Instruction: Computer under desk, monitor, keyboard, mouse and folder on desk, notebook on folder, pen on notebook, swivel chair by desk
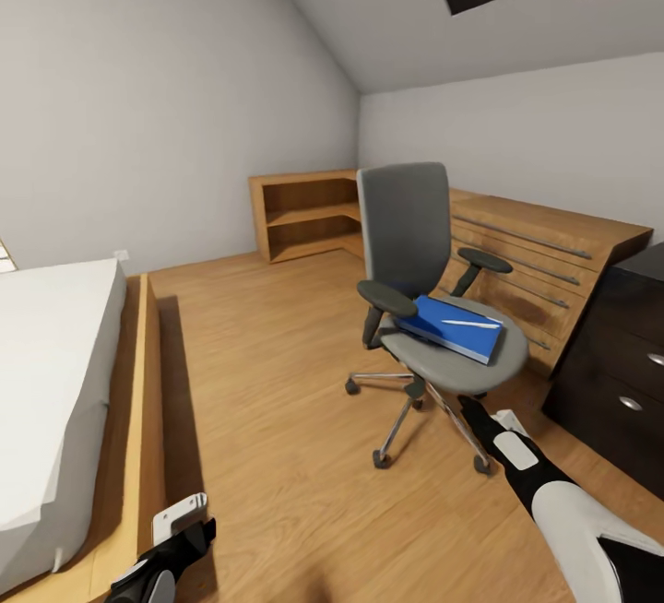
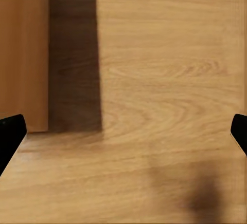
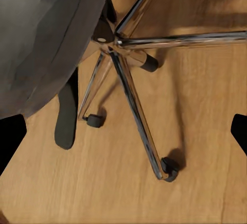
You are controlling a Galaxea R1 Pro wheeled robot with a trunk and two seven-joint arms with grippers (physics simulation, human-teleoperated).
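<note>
We judged the right end effector (image 3: 123, 126), fingers spread wide and empty, should rise above the chair (image 1: 424, 308) seat and approach the folder (image 1: 456, 326) squarely; the left end effector (image 2: 123, 126) hung wide apart too.

I found no writing, label, brand or number that I could read on anything around me.

The head camera looks forward and down across the light wood plank floor (image 1: 277, 419) toward the grey-seated, chrome-based office chair (image 1: 433, 308) from a short way off. The right wrist camera stares down close at that chair's base (image 3: 128, 80); the left wrist camera faces bare floor (image 2: 164, 106) beside the light wooden bed frame (image 2: 23, 54).
</note>
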